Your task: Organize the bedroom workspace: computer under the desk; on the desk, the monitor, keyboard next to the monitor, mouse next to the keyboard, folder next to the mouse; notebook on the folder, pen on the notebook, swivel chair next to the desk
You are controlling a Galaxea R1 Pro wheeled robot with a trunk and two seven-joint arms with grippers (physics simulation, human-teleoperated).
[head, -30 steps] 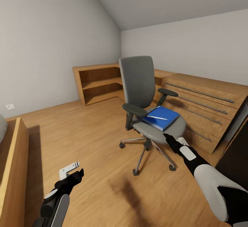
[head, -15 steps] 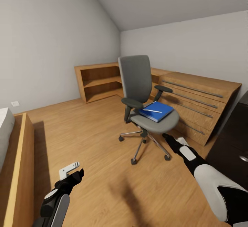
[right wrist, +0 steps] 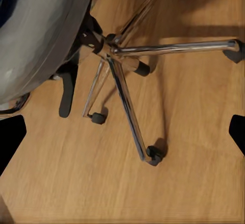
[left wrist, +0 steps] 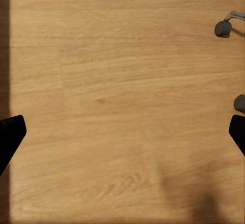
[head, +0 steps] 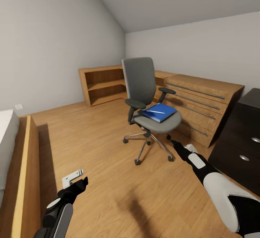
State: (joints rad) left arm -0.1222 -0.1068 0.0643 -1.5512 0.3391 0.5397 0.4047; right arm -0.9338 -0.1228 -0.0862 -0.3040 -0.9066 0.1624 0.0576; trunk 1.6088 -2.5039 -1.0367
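The grey swivel chair (head: 141, 86) stands mid-room on the wood floor, its seat facing right. On its seat lies the blue folder (head: 159, 112), and a thin whitish pen (head: 155, 111) rests on top of it. At the right edge is the desk's black drawer unit (head: 236, 140) with round knobs. My right gripper (head: 172, 141) hovers low, just right of the chair's base, open and empty; the right wrist view (right wrist: 122, 134) looks down on the chrome spokes (right wrist: 127, 96) and the top of the seat (right wrist: 35, 30). Over bare floor at lower left, my left gripper (head: 74, 181) (left wrist: 122, 137) is open.
Light wood cabinets with long metal handles (head: 202, 99) and an open shelf unit (head: 103, 84) line the far walls behind the chair. A wood-framed bed (head: 25, 158) runs along the left. Two chair wheels (left wrist: 223, 27) show in the left wrist view.
The whole head view has shifted: the chair looks smaller and farther, and more of the black drawer unit and the bed has come into sight. Both arms keep their pose.
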